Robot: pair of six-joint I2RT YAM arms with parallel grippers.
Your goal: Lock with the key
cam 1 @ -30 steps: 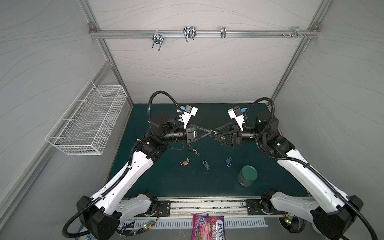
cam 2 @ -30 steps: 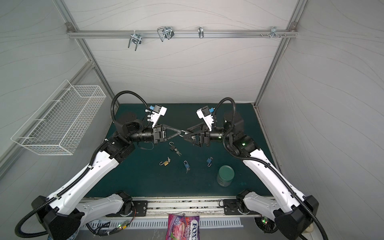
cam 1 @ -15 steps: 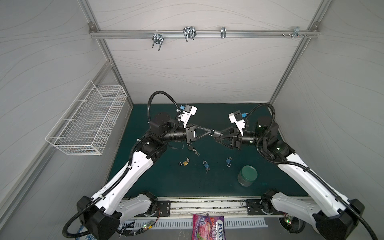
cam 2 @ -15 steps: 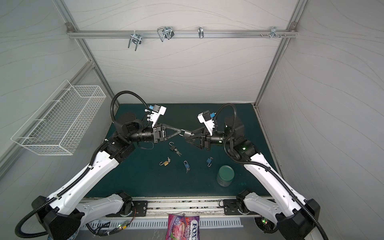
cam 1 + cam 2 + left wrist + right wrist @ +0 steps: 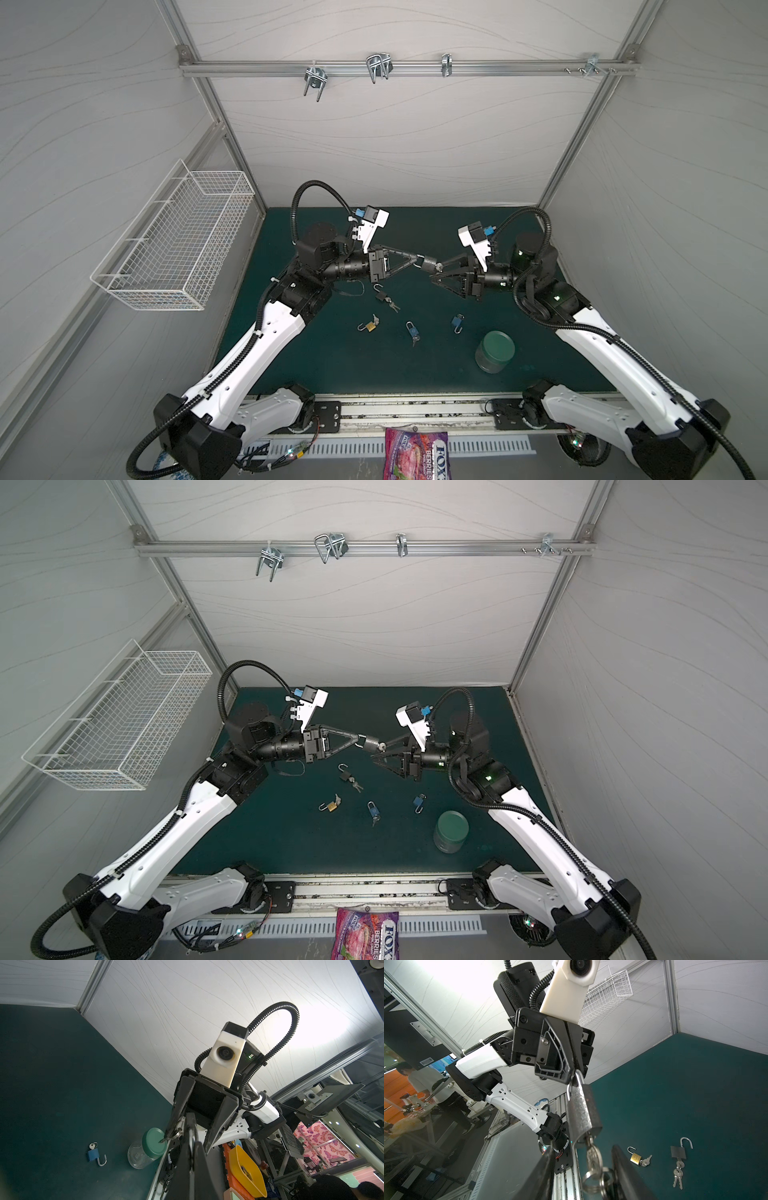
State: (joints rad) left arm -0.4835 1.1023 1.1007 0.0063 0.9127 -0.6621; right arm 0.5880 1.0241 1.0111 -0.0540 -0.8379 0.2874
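Observation:
A grey padlock (image 5: pixel 430 263) (image 5: pixel 372 743) hangs in the air above the middle of the green mat. My left gripper (image 5: pixel 417 259) (image 5: pixel 360 739) is shut on its shackle, which the right wrist view shows pinched at the fingertips (image 5: pixel 572 1076). The key (image 5: pixel 593 1157) sticks out of the padlock (image 5: pixel 581 1109) body's far end, with a ring of spare keys on it. My right gripper (image 5: pixel 436 273) (image 5: pixel 582 1159) faces the left one. Its fingers stand on either side of the key, with a clear gap on one side. It is open.
On the mat lie a black padlock with keys (image 5: pixel 381 296), a brass padlock (image 5: pixel 369 326) and two blue padlocks (image 5: pixel 411 329) (image 5: pixel 456 321). A green-lidded jar (image 5: pixel 494 351) stands front right. A wire basket (image 5: pixel 178 241) hangs on the left wall.
My right gripper's jaws have narrowed around the key and its wrist has dipped a little. The left arm and the padlock have moved back slightly to the left.

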